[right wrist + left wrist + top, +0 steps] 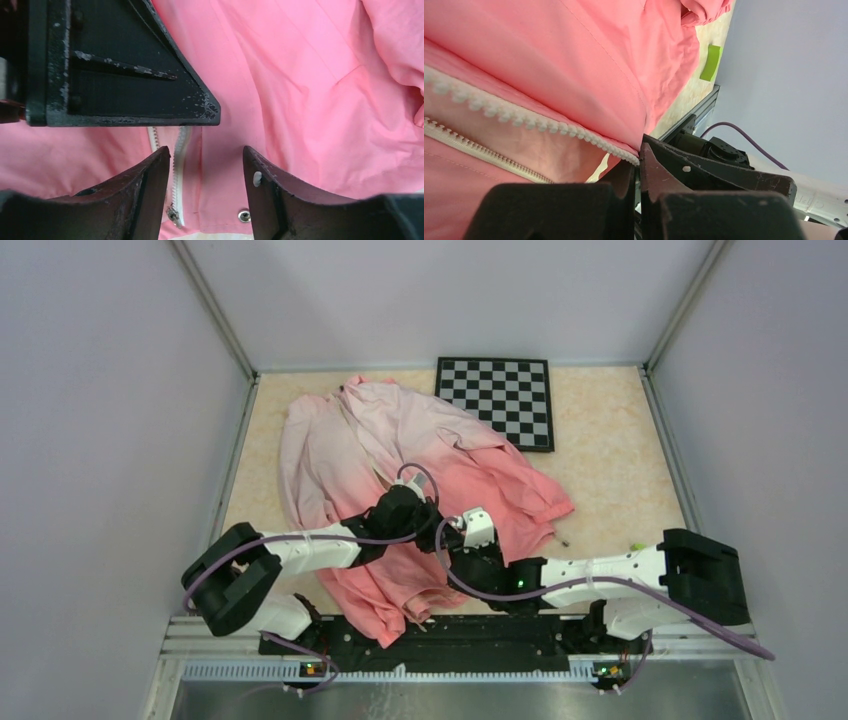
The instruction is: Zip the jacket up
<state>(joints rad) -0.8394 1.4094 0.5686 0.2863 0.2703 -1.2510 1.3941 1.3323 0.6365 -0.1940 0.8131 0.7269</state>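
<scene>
The jacket [400, 455] lies crumpled on the table, pale pink at the far collar and coral at the near hem. My left gripper [428, 512] is shut on the jacket's front edge. In the left wrist view the white zipper teeth [524, 117] run straight into its closed fingertips [640, 155]. My right gripper [452, 530] sits right beside it. It is open [206, 150] and hovers over the coral fabric. The white zipper [178, 160] and its metal slider [173, 215] lie just inside its left finger [145, 185]. A metal snap [244, 215] lies near its right finger.
A black-and-white checkerboard [497, 400] lies at the back right, its corner touched by the jacket. A green tape mark [636, 546] and a small dark bit [566, 540] lie on the table to the right. Grey walls close in three sides. The left gripper's black finger [125, 65] fills the right wrist view's upper left.
</scene>
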